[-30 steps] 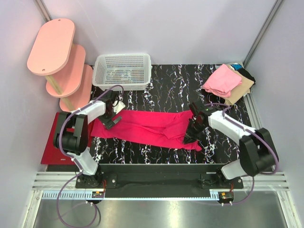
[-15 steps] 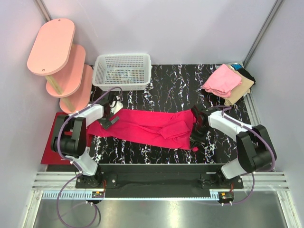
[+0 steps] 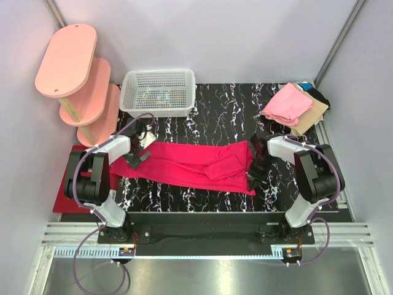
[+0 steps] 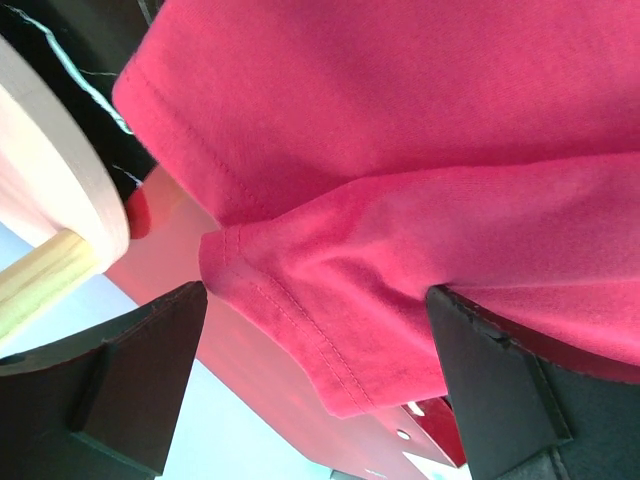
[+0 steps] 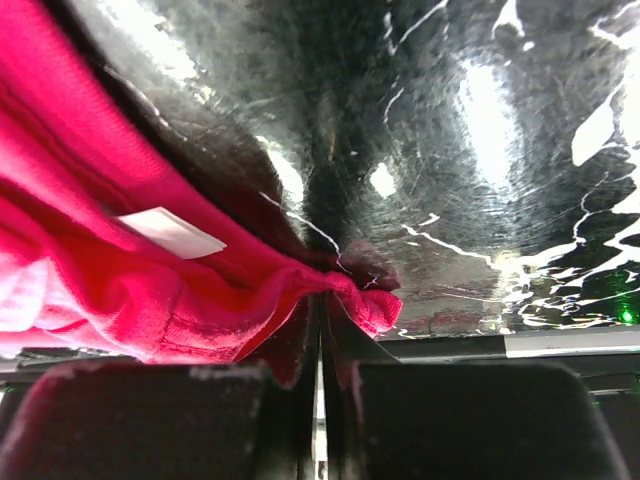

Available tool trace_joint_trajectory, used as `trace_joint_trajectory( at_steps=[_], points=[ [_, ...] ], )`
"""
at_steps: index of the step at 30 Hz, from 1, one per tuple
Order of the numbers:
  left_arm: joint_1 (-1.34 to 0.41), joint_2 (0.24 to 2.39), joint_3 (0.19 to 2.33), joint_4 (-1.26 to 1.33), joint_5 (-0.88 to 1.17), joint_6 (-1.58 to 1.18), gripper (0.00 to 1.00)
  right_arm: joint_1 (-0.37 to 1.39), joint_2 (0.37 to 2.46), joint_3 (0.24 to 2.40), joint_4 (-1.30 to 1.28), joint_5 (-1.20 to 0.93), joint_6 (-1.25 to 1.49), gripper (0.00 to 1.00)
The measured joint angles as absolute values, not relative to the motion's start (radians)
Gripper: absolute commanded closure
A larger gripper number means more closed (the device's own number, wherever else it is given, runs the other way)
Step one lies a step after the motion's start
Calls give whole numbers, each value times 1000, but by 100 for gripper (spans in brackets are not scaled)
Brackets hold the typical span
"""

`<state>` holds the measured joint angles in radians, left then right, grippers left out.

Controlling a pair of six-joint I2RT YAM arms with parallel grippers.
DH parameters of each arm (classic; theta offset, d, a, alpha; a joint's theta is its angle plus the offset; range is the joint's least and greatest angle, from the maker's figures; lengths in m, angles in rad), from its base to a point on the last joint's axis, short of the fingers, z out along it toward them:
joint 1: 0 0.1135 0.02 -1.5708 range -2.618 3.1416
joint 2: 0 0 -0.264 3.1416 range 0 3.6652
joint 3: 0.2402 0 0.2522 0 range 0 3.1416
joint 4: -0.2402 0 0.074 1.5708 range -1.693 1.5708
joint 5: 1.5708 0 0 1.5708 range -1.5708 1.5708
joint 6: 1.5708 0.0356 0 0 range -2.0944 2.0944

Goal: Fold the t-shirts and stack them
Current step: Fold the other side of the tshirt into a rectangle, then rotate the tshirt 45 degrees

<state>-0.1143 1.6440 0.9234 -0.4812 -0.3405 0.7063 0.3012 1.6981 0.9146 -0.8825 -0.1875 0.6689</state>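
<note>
On black marbled tabletop (image 3: 227, 110), bright magenta-red cloth t-shirt (image 3: 190, 163) lies stretched; right gripper (image 5: 320, 345) clamped on one end, left gripper (image 4: 318, 370) spread apart astride other.

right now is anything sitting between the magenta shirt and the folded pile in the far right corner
Nothing visible does. Between the magenta shirt and the folded pile lies only bare marble tabletop; the right gripper, shut on the shirt's edge, is the sole thing nearby.

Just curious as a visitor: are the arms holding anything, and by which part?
The right end effector pinches the red shirt at its right-hand edge. The left end effector is open around the hem, gripping nothing.
</note>
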Motion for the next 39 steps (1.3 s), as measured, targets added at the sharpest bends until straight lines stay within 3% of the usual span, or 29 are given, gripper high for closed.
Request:
trace_joint_trajectory(
  at_steps=[15, 18, 23, 29, 39],
  points=[
    [-277, 1431, 959, -912, -79, 574, 1, 150, 1710, 1115, -854, 37, 699, 95],
    [-276, 1366, 961, -955, -57, 566, 1, 153, 1707, 1146, -862, 41, 712, 82],
    [-245, 1250, 965, -962, -64, 561, 1, 347, 1697, 1295, -884, 41, 704, 65],
    [-166, 1255, 993, -926, -92, 527, 1, 668, 1771, 1436, -843, -35, 673, 58],
    [-162, 1262, 993, -919, -133, 513, 1, 704, 1824, 1338, -871, 9, 607, 48]
  ],
)
